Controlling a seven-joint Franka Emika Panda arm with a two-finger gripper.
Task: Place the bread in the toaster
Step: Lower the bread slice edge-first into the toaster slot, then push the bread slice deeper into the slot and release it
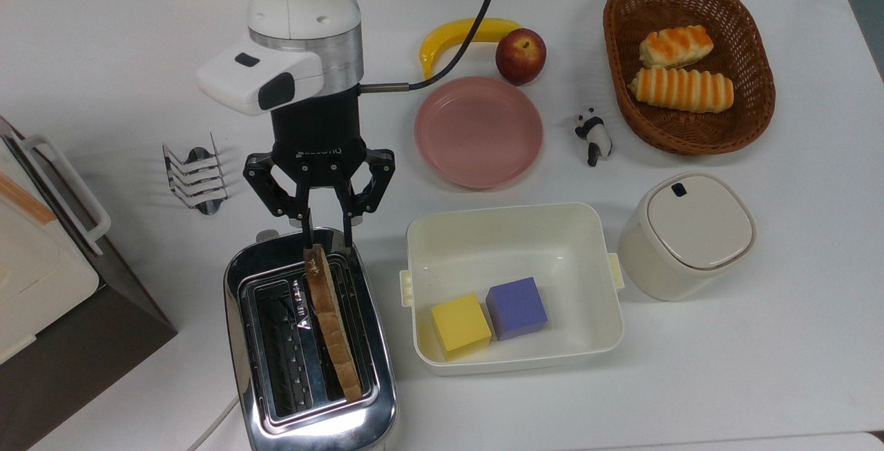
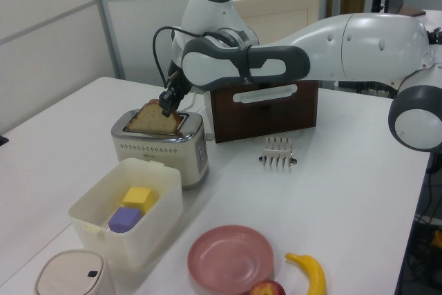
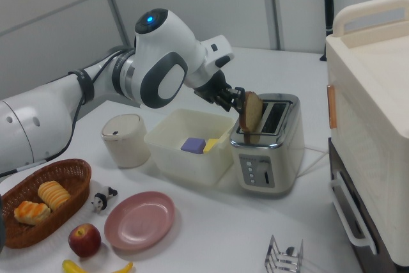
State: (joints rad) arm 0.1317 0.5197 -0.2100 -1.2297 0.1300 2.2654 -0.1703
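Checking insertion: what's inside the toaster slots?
The bread sits in the toaster slot on the top view's right, upper part sticking out, lower part hidden. The other slot shows just wire guides.

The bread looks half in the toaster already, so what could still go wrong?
The bread lies slanted in its slot of the toaster and stands well above the top, so it may jam rather than drop. The open gripper hangs close around the slice's end; pulling away could snag it and tip it out.
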